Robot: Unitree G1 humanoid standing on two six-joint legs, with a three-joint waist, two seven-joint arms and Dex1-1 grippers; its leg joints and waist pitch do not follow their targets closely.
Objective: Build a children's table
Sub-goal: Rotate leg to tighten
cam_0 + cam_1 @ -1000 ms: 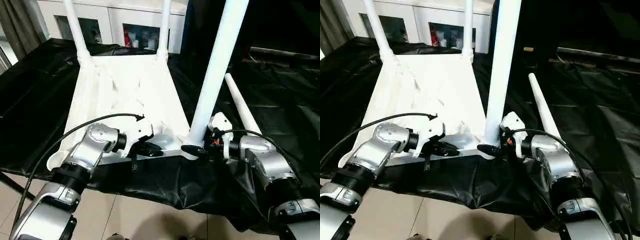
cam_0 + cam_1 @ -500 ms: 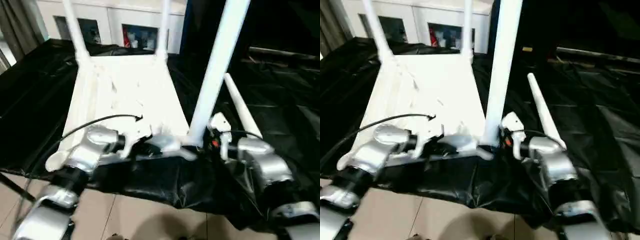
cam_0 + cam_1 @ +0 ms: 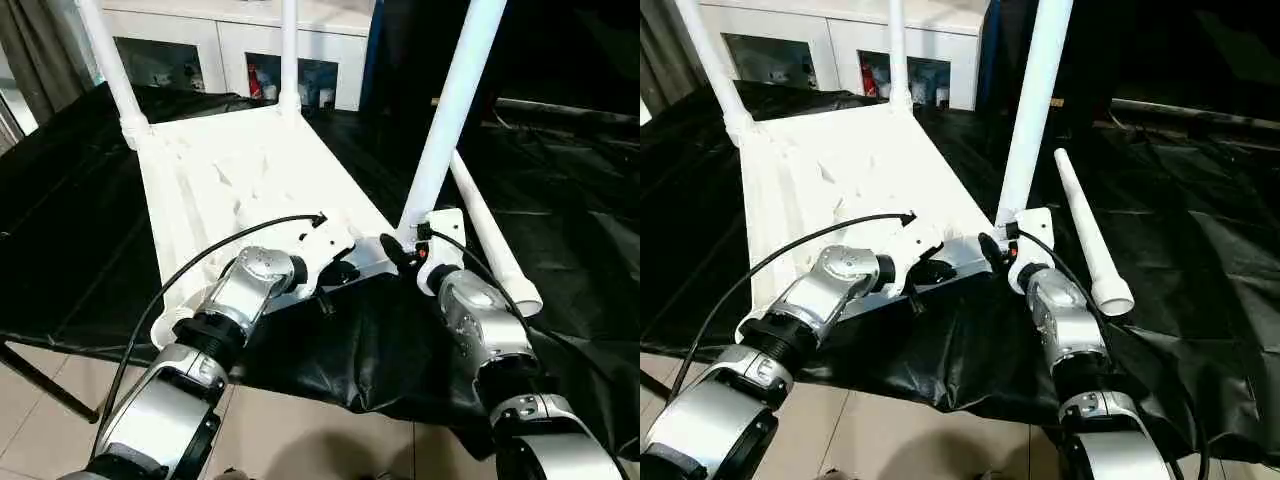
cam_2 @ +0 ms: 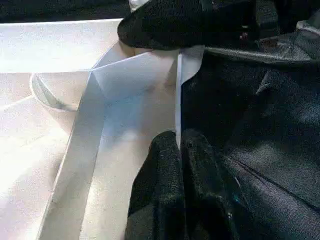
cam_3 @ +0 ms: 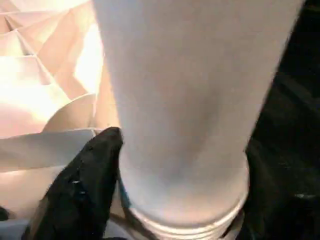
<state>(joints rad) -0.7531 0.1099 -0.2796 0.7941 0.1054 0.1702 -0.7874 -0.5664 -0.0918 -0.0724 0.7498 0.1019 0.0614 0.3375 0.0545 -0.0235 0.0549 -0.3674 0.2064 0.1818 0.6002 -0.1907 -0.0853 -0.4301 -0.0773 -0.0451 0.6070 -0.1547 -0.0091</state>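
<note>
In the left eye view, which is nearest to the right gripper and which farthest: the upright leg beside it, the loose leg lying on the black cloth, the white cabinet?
From the right gripper:
1. Upright leg, touching it at the tabletop's near right corner.
2. Loose leg, lying on the black cloth to its right.
3. White cabinet, far behind the table.

Bench cover (image 3: pixel 80 210): black sheet, wrinkled, spread across most of the frame.
Cabinet (image 3: pixel 240 45): white with glass doors, along the top edge.
Floor (image 3: pixel 60 400): pale tiles, lower left.
Curtain (image 3: pixel 35 50): grey, upper left corner.
</note>
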